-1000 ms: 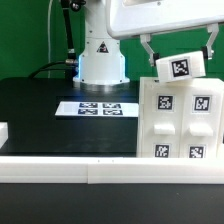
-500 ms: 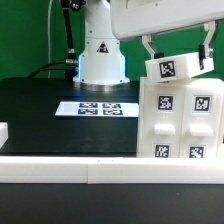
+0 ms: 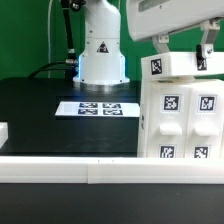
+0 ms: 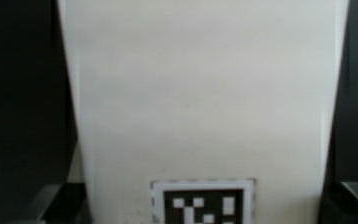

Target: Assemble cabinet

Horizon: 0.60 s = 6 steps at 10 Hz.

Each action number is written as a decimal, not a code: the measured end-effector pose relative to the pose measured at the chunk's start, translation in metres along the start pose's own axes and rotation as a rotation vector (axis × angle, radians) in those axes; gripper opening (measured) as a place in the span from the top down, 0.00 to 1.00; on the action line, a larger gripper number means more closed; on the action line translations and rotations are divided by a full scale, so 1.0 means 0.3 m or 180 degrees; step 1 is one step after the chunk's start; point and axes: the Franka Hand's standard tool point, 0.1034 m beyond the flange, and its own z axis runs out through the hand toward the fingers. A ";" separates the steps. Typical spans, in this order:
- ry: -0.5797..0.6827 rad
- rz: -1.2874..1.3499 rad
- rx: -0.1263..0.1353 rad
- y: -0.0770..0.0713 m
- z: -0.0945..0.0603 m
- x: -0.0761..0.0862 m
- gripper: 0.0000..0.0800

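Observation:
The cabinet body [image 3: 182, 122] is a big white box with black-and-white tags, standing at the exterior view's right. My gripper [image 3: 183, 58] is shut on a smaller white tagged block [image 3: 176, 66] and holds it level on or just above the top of the body; I cannot tell if they touch. In the wrist view the block [image 4: 194, 100] fills the middle, its tag [image 4: 202, 203] lies between my fingertips [image 4: 55, 200], and the body beneath is hidden.
The marker board [image 3: 98, 107] lies on the black table in front of the white robot base [image 3: 100, 55]. A long white rail [image 3: 70, 170] edges the table's front. A small white piece [image 3: 3, 131] shows at the exterior view's left edge.
My gripper has carried the block toward the exterior view's right and turned it from tilted to level over the cabinet body's top.

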 end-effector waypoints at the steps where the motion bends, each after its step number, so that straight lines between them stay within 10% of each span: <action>1: -0.0009 0.0356 0.0018 -0.001 0.000 0.001 0.30; 6: -0.0151 0.1652 0.0029 -0.003 0.001 0.001 0.30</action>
